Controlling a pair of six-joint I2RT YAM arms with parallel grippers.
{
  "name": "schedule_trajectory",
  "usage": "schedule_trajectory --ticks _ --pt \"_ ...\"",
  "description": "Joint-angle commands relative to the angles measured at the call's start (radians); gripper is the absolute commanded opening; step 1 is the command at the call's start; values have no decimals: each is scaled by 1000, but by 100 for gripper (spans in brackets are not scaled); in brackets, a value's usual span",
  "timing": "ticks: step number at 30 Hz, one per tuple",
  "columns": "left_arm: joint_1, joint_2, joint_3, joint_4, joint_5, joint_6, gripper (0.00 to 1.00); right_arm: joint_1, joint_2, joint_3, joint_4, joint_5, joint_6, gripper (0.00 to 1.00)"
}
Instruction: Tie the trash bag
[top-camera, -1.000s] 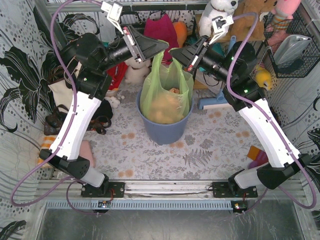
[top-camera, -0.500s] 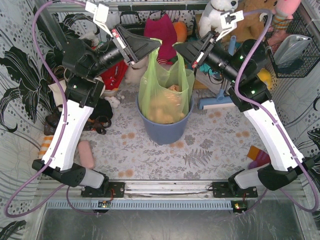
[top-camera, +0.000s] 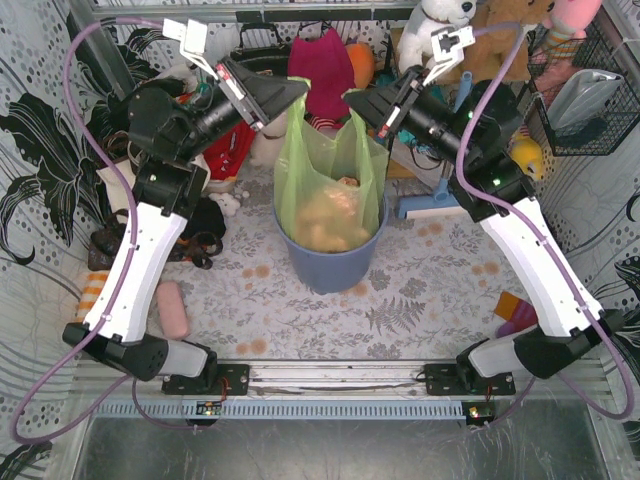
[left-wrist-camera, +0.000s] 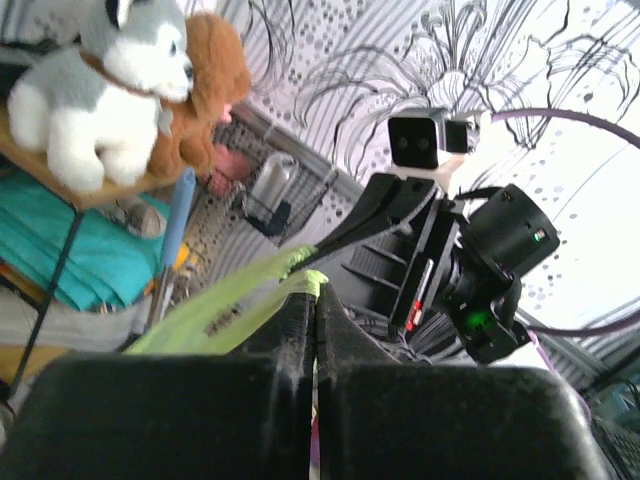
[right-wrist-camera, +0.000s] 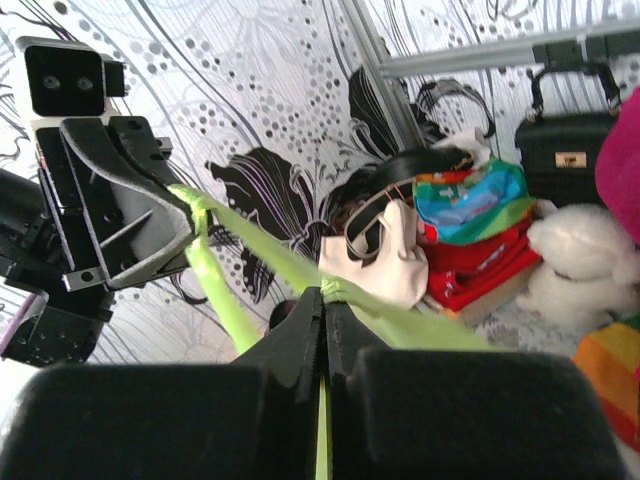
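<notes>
The trash bag (top-camera: 325, 165) is a see-through light green, with tan paper showing through it. The bin (top-camera: 330, 265) is blue-grey. Around the bin, the table cloth (top-camera: 420, 300) is pale grey, printed with dark fern leaves and small orange flowers. Behind the bin is a magenta cloth (top-camera: 322, 60). Left of the bin is a pink roll (top-camera: 172, 308), and right of it a yellow toy (top-camera: 527, 155). The walls (top-camera: 40, 150) are white with black flowers and dots. The left arm (top-camera: 140, 260) and right arm (top-camera: 545, 270) are white with black joints. The left gripper (top-camera: 300, 92) and right gripper (top-camera: 350, 100) are black, and the cables (top-camera: 67, 80) purple.
</notes>
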Motion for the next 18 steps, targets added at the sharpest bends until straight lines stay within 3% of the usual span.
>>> schedule_trajectory --ticks 1,5,12,15,18 --pt "16 43 185 74 -6 -20 0 3 59 208 18 -20 -9 0" --pt "15 35 163 138 -4 -51 0 4 84 257 24 -44 6 0" --pt "17 -31 -100 239 -5 -104 0 4 2 -18 148 -17 71 0" --pt "16 -17 -78 251 0 -117 0 4 21 9 141 -22 75 0" --pt "19 16 66 197 8 -94 0 4 54 108 100 -31 58 0"
